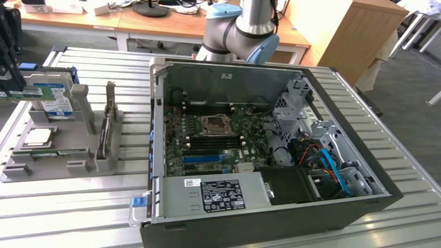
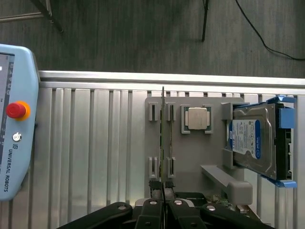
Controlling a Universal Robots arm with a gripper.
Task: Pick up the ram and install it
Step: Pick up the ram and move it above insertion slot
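Above the parts tray (image 2: pixel 190 157), the ram (image 1: pixel 31 93) is being pinched by the end effector (image 2: pixel 162 188); an untilted hold clear of the hard drive (image 2: pixel 250 140) is being required.

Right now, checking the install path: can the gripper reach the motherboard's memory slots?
Probably yes: the gripper is shut on the ram over the tray, the case lies open, and no cable appears to cross the memory slots.
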